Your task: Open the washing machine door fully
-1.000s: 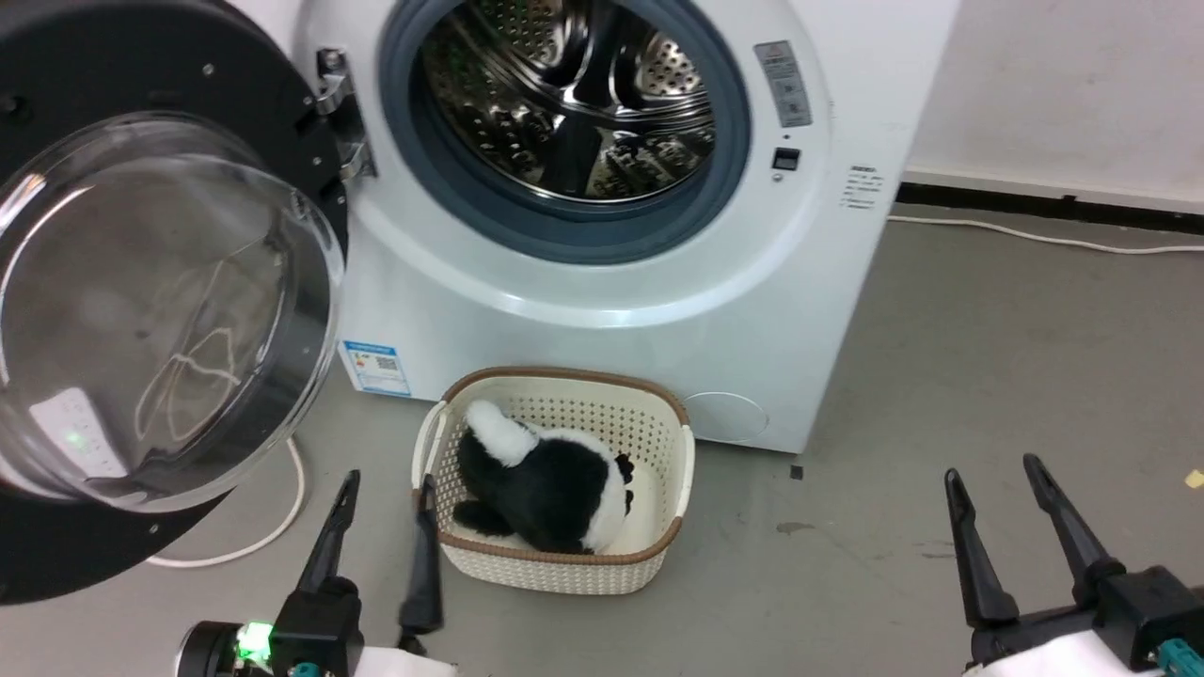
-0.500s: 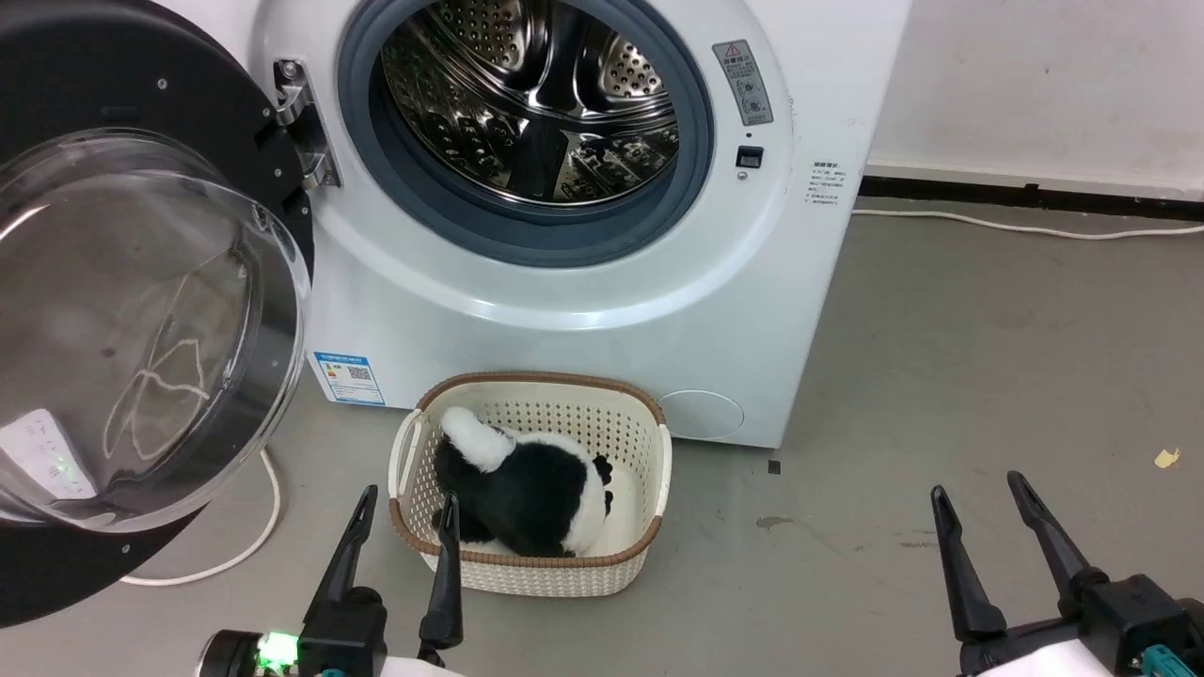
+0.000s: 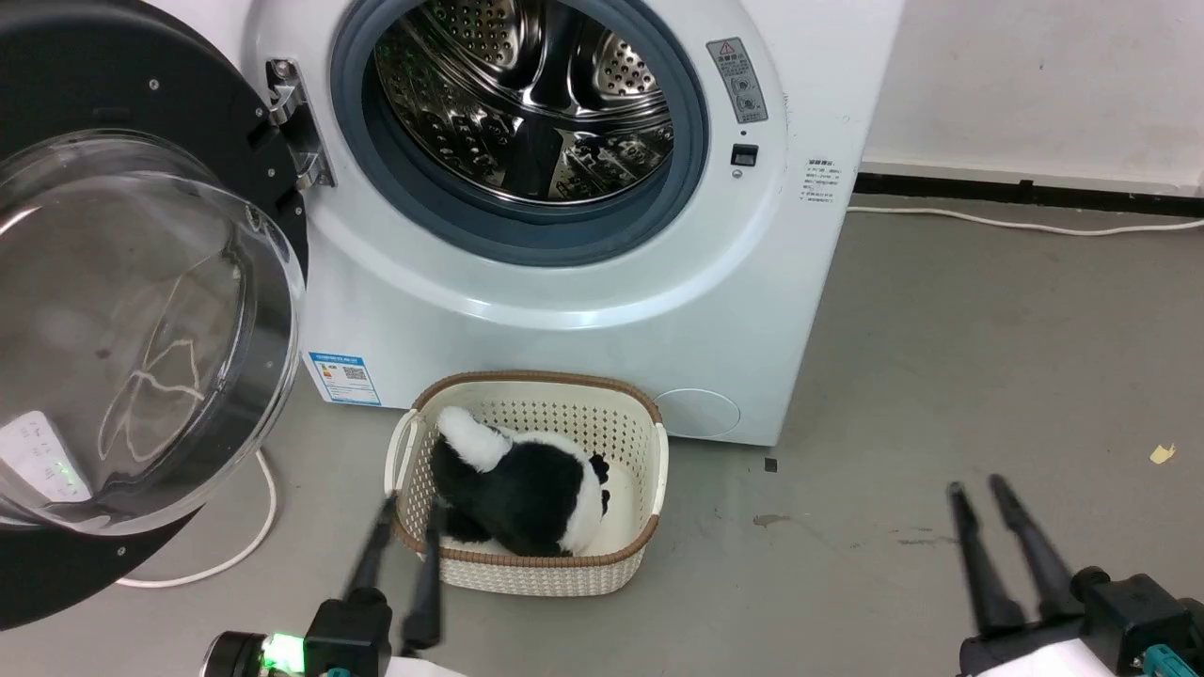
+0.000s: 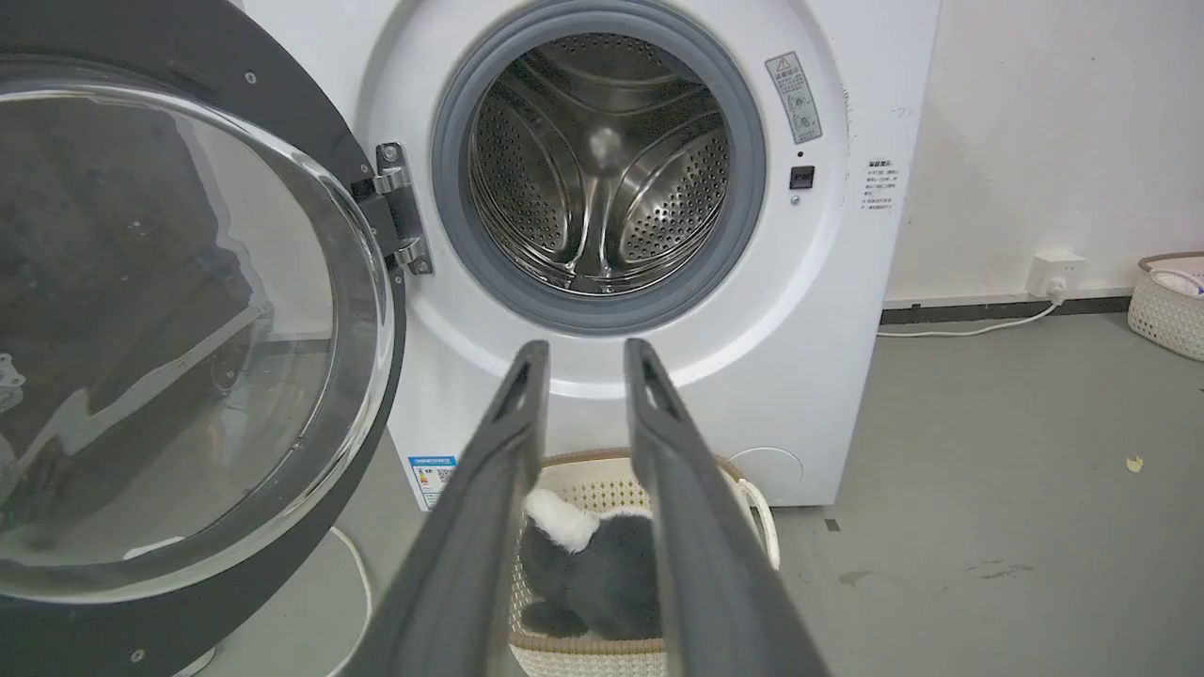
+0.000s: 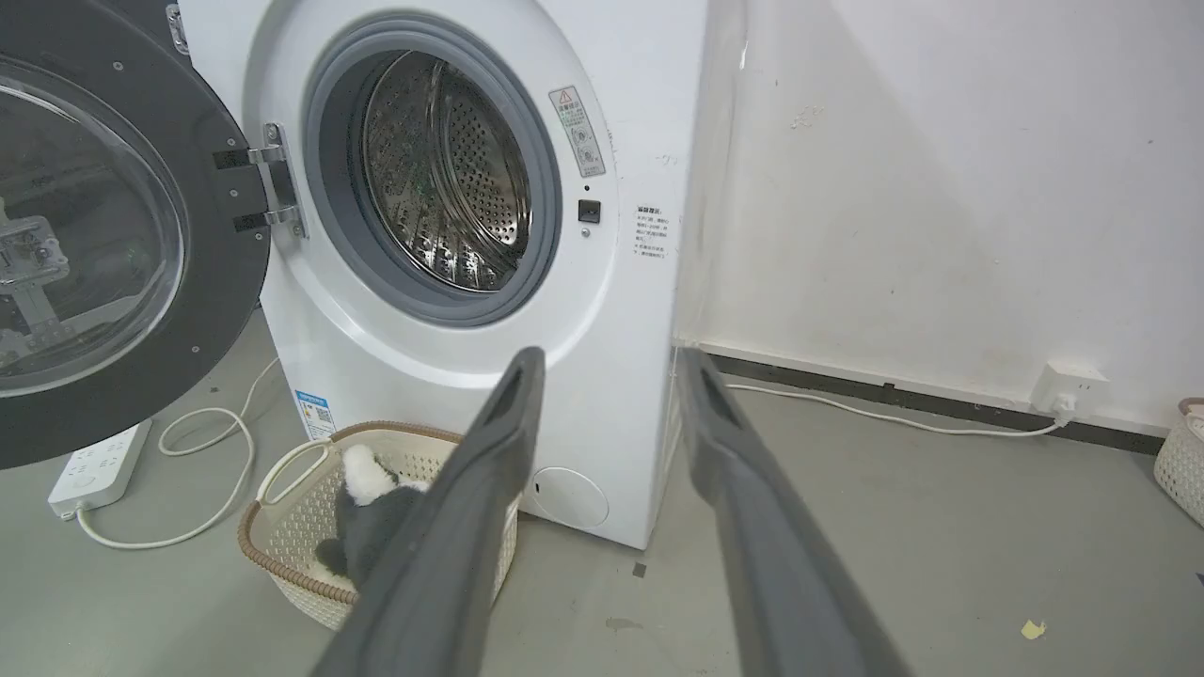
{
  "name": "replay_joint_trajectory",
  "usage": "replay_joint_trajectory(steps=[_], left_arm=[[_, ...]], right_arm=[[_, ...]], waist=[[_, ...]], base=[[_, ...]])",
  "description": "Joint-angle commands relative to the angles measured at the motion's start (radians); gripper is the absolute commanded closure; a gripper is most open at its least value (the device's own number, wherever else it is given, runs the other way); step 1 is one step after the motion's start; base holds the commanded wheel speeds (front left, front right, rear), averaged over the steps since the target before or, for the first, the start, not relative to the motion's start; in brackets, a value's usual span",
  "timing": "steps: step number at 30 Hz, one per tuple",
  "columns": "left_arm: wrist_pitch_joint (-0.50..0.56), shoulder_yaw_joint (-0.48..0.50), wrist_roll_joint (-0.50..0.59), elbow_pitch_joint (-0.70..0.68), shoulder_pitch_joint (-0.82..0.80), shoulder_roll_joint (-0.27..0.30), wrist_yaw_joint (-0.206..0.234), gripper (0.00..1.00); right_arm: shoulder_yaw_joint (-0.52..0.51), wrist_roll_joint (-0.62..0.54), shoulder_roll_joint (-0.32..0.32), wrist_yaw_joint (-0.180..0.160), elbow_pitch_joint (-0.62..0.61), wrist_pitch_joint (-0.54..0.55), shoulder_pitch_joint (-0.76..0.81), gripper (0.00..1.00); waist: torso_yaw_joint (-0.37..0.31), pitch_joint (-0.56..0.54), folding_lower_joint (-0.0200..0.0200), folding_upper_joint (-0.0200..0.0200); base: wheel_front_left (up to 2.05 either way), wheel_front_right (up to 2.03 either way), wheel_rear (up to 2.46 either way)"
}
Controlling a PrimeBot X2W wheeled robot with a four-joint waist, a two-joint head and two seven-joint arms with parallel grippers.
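Head view first: the washing machine door (image 3: 141,310) is swung right out on its hinge (image 3: 287,122), standing to the left of the washing machine (image 3: 564,310), glass bowl facing the room, and the steel drum (image 3: 527,103) is wide open to see. That looks done or all but done to me; whether the hinge has any travel left, I cannot tell. Low down, the left gripper (image 3: 410,508) hangs just by the cream basket (image 3: 536,574), fingers a little apart on nothing, and the right gripper (image 3: 975,484) sits well off over bare floor, also slightly parted and empty. Neither touches the door. A black-and-white plush toy (image 3: 517,489) lies in the basket, which sits in front of the machine, below the opening and out of the door's way. Left wrist view: two fingers with a clear gap aimed at the drum mouth, door at left, a wall socket (image 4: 1053,273) far right. Right wrist view: same spread fingers, and under the door a power strip (image 5: 94,465) and looping white cable (image 5: 202,442) on the floor, low enough that I judge them no obstacle.
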Motion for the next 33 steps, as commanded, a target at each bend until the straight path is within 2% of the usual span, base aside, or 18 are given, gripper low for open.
replay_joint_trajectory(steps=[1, 33], left_arm=[[0.000, 0.000, 0.000, 0.000, 0.000, 0.000, 0.000, 1.00], [0.067, 0.042, 0.001, -0.010, -0.015, -0.009, -0.029, 1.00]], right_arm=[[0.000, 0.000, 0.000, 0.000, 0.000, 0.000, 0.000, 1.00], [0.015, -0.005, 0.001, 0.000, -0.007, 0.068, -0.016, 1.00]], waist=[[0.000, 0.000, 0.0000, 0.0000], [0.000, 0.001, 0.0000, 0.0000]], base=[[0.00, 0.00, 0.00], [0.00, 0.00, 0.00]])
